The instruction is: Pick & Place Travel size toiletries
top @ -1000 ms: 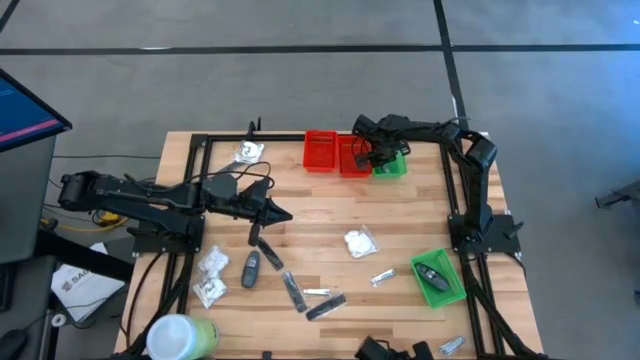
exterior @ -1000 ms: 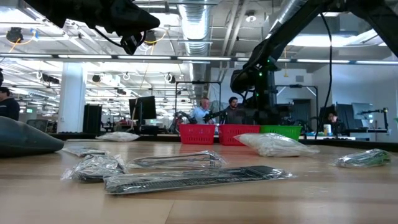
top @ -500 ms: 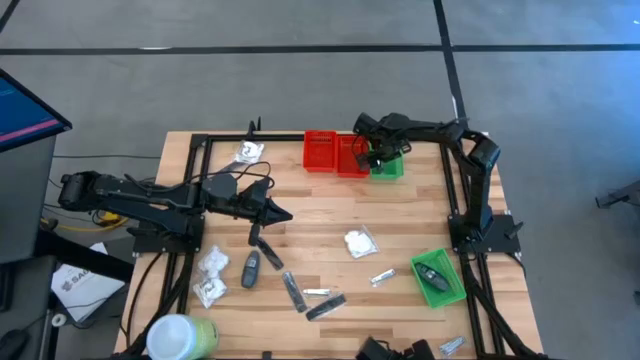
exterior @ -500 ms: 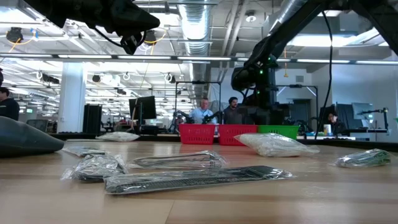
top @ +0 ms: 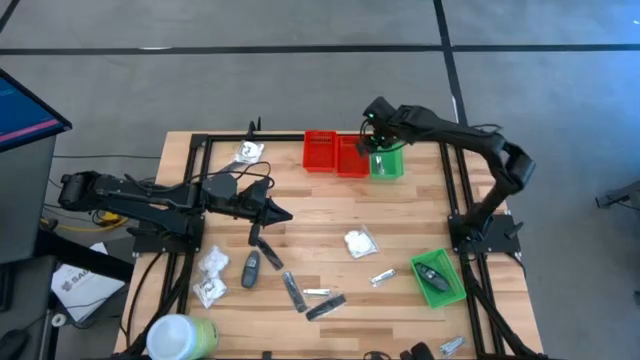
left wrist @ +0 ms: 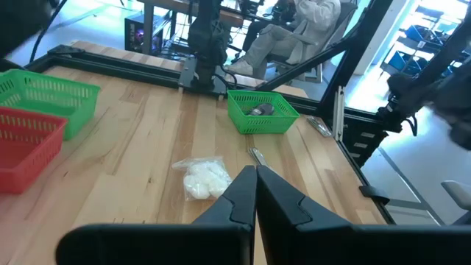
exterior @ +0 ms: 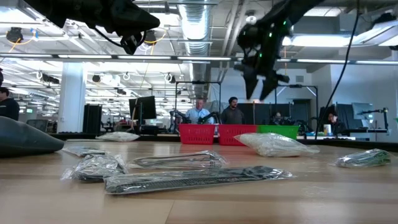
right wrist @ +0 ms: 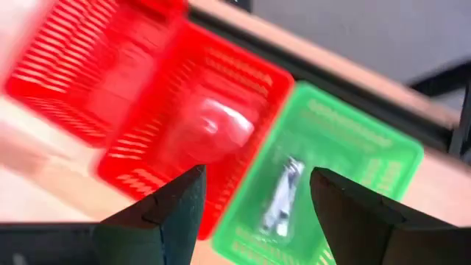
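Raised right end effector (right wrist: 254,193) above binned sachet (right wrist: 283,195)

Along the far edge of the table (top: 400,215), three bins sit side by side. The right gripper (top: 374,128) hangs above the rightmost bin (top: 388,164), and a small sachet (right wrist: 283,197) lies inside it. The middle bin (right wrist: 193,136) holds a packet (right wrist: 212,129). Near the right edge, toward the near corner, another bin (top: 437,277) holds an oval item (top: 433,277). At mid-table lies a crinkly packet (top: 360,241). The left gripper (top: 280,213) sits left of centre, sticks (top: 292,291) scattered toward the near edge.
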